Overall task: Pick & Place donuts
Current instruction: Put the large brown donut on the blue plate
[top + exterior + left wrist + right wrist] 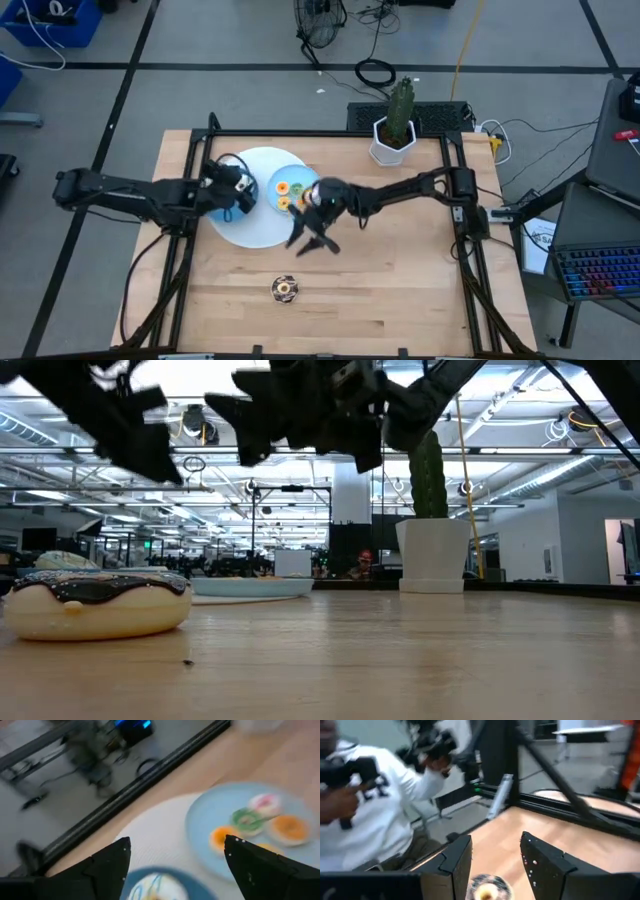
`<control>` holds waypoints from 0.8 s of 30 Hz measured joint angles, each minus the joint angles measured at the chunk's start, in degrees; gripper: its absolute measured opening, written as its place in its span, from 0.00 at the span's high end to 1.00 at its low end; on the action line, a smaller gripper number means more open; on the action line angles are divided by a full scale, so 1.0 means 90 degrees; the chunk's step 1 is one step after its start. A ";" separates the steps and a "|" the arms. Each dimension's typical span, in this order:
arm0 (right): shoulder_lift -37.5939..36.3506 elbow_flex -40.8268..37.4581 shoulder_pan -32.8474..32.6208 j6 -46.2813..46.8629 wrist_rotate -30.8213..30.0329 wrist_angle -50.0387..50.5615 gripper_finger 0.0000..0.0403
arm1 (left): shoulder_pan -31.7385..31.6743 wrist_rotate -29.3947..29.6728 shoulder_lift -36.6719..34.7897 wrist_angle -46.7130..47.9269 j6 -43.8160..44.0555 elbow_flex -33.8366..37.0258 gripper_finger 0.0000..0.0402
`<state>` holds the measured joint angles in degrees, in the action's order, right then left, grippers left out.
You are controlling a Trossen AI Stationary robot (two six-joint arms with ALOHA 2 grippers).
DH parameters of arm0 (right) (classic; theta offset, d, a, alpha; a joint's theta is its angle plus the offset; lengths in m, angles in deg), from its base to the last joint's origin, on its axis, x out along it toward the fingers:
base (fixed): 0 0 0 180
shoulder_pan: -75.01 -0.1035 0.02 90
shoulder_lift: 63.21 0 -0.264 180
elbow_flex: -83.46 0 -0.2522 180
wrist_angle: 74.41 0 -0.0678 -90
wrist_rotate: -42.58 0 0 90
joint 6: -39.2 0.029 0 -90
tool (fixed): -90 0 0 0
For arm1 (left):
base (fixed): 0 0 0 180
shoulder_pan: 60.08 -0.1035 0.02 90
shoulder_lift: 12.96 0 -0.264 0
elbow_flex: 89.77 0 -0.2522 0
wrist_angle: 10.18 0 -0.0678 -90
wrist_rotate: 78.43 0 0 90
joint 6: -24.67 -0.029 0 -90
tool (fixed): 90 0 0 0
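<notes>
A chocolate-iced donut (pixel 285 289) lies flat on the wooden table near its front edge; it also shows in the low view (pixel 100 600) and in the right wrist view (pixel 487 887). Several donuts, orange (pixel 287 827), green (pixel 246 818) and pink-white (pixel 265 802), lie on the light blue plate (pixel 300 172). A white donut (pixel 152 887) lies in the dark blue bowl (pixel 222 205). My left gripper (pixel 243 190) hangs open over the bowl. My right gripper (pixel 312 243) is open and empty above the table, between the plate and the chocolate donut.
A white round mat (pixel 255 225) lies under plate and bowl. A potted cactus (pixel 395 130) stands at the far edge. A black frame (pixel 455 215) borders the table. A person in a white shirt (pixel 375 810) is beyond the table's near edge.
</notes>
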<state>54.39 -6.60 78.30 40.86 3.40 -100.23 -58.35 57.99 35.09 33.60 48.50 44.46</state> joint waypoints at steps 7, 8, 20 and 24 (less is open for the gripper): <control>-0.0002 0.0079 -0.1005 -0.1693 -0.1595 0.1707 0.61 | 0.0679 -0.0838 -0.0943 -0.0034 -0.0916 -0.0853 0.20; -0.0002 0.0179 -0.1140 -0.1995 -0.2003 0.2241 0.61 | 0.0794 -0.0897 -0.1070 -0.0036 -0.0991 -0.0938 0.21; 0.0033 0.1434 -0.2422 -0.2854 -0.5133 0.5029 0.61 | 0.1472 -0.0823 -0.2250 -0.0028 -0.1117 -0.1246 0.21; 0.0429 0.1522 -0.2540 -0.2740 -0.5147 0.4737 0.61 | 0.1477 -0.0858 -0.2408 -0.0026 -0.0971 -0.1246 0.22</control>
<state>58.26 7.10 55.44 16.20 -42.93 -57.60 -45.06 50.27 13.41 33.36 39.77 33.25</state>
